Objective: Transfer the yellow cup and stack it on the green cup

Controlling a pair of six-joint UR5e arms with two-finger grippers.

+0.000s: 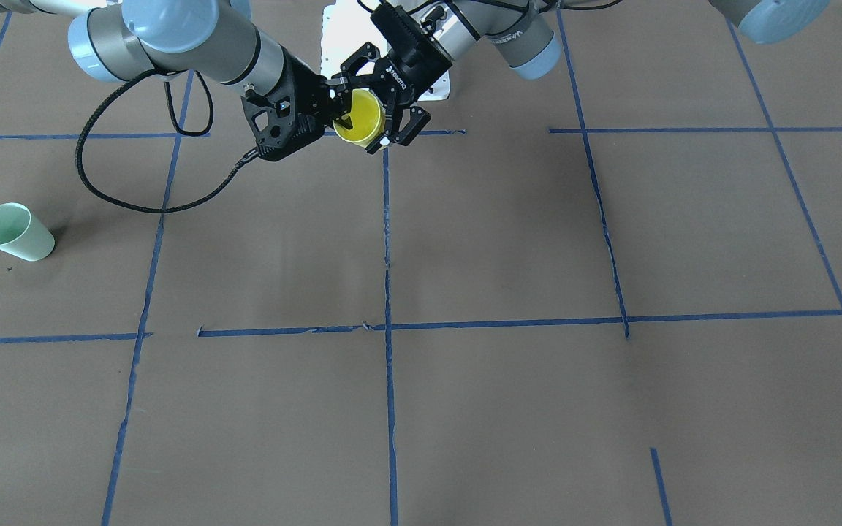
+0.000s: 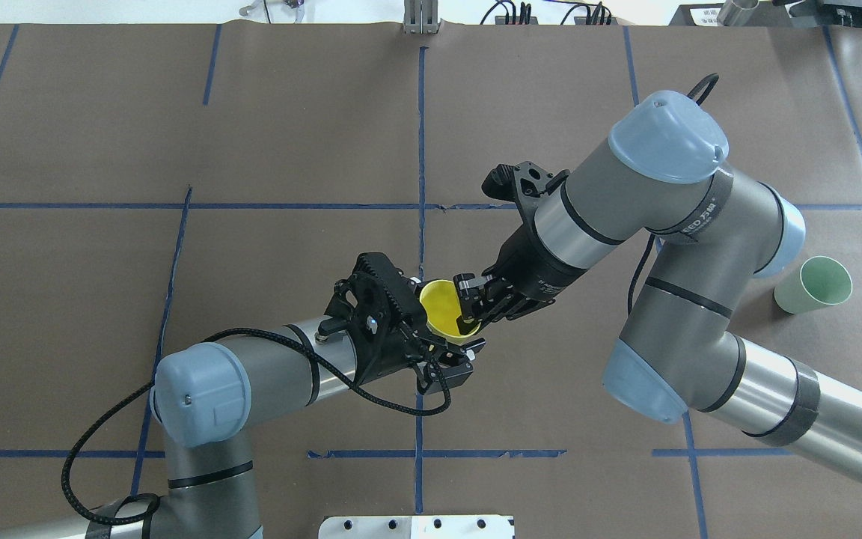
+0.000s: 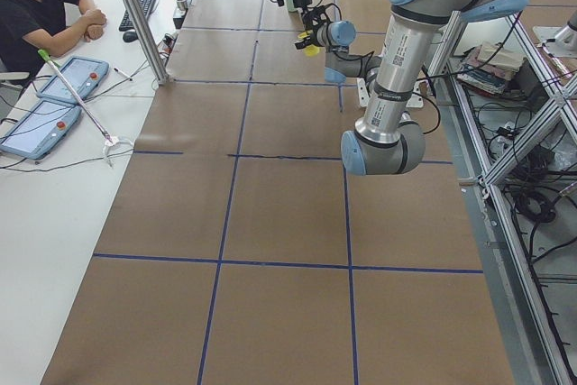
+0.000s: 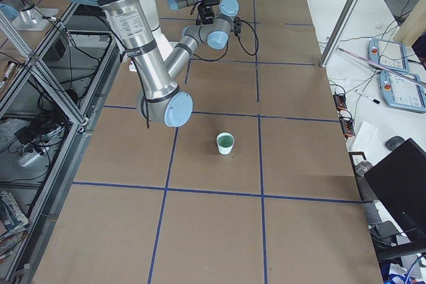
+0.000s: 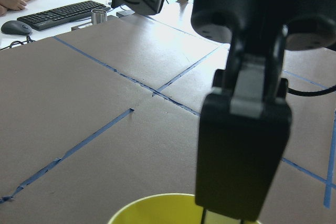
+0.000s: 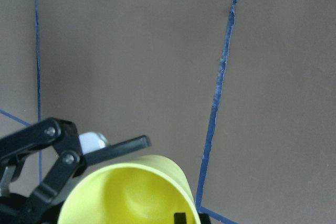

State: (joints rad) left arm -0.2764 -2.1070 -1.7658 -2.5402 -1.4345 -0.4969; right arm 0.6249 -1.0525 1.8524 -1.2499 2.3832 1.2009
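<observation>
**Yellow cup in the air between my two grippers**

The yellow cup [image 1: 364, 115] hangs tilted above the table, well apart from the green cup [image 2: 812, 284], off toward my left of it. My right gripper [image 2: 470, 320] pinches its rim, one finger [image 5: 244, 156] inside the mouth. My left gripper [image 2: 447, 318] is spread wide, a finger on either side of the cup; I cannot tell whether they touch it.

The green cup stands upright on the table [image 1: 509, 241], which is covered in brown paper crossed by blue tape lines [image 1: 387, 241]. Across the table from me, toward my right, an operator [image 3: 36, 6] sits at a white desk [image 3: 45, 223] with a keyboard [image 3: 144, 2].

Both arms reach in low, wrists toward each other; my right arm [image 2: 663, 217] folds sharply at the elbow near the green cup.

I count one yellow cup, one green cup, two grippers.
</observation>
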